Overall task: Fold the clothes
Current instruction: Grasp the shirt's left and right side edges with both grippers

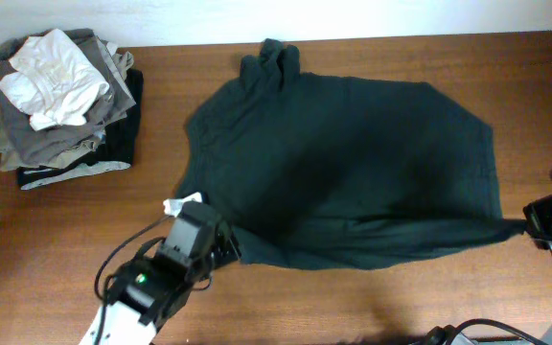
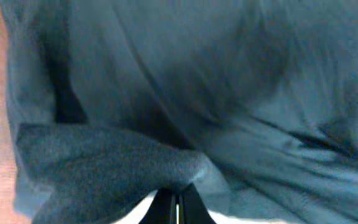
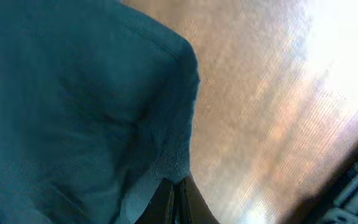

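Though spread over the centre of the wooden tabletop [image 1: 56, 240], the dark teal sweater [image 1: 353, 163] is held at its hem; folded clothes [image 1: 65, 105] sit stacked at ten o'clock. The left gripper [image 1: 230, 244] at seven o'clock and the right gripper [image 1: 530, 222] at four o'clock have fingers clamped on its corners.

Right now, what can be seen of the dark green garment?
The dark green garment is one soft, knit-looking piece spread mostly flat on the table, a bunched part pointing at the far edge. Its near edge is pulled taut between the left gripper and right gripper, each shut on a corner.
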Controlling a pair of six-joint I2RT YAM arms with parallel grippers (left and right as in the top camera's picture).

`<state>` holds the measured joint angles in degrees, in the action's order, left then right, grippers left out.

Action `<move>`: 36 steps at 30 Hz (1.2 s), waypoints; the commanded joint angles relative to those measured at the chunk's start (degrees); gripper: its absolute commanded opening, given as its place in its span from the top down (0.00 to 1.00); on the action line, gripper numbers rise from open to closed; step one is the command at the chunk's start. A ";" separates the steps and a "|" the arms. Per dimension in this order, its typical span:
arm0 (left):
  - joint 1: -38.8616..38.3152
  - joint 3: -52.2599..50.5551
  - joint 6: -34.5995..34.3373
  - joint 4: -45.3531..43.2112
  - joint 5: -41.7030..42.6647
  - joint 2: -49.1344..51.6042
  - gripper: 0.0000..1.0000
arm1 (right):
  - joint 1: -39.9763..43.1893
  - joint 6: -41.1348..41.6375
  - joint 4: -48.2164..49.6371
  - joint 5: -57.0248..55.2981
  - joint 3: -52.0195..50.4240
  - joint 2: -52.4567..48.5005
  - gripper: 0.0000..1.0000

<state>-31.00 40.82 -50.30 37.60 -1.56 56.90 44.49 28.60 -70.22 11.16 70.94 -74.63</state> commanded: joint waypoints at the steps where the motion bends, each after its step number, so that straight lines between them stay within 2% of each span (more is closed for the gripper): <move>1: 0.09 0.72 5.03 -7.52 -4.81 6.16 0.99 | 0.15 2.19 2.03 0.90 -0.17 -0.83 0.96; 6: 0.11 0.72 11.96 -25.14 -8.41 13.33 0.99 | 0.15 2.38 3.63 0.90 -0.17 -5.64 0.96; 9: 0.24 0.74 12.70 -30.58 -10.54 15.50 0.99 | 0.15 2.36 3.04 0.87 -0.17 -9.31 0.96; 16: 2.73 1.84 15.26 -31.63 -12.76 15.63 0.99 | -0.13 3.43 2.86 0.87 -0.24 -11.96 0.96; 23: 3.10 1.95 15.23 -37.44 -13.29 19.26 0.99 | -4.33 6.08 6.21 -0.92 -0.24 -14.60 0.96; 25: 3.13 1.95 15.23 -38.99 -13.29 21.97 0.98 | -5.90 6.51 7.85 -1.90 -0.24 -14.91 0.96; 26: 3.10 1.95 15.26 -39.54 -13.29 23.19 0.88 | -6.69 7.34 8.46 -2.99 -0.24 -14.91 0.96; 27: 3.10 1.95 15.23 -39.85 -13.29 24.44 0.86 | -7.48 8.31 9.49 -4.33 -0.24 -14.91 0.96; 31: 3.10 1.95 15.26 -40.85 -14.21 26.82 0.87 | -10.32 8.48 15.54 -4.59 -0.28 -14.91 0.96; 36: 3.13 1.95 15.74 -41.90 -20.83 27.52 0.87 | -14.23 11.32 21.44 -8.87 -0.28 -14.97 0.94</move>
<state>-28.14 41.58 -35.75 -3.66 -17.23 83.81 32.34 37.65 -49.98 6.37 70.91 -89.32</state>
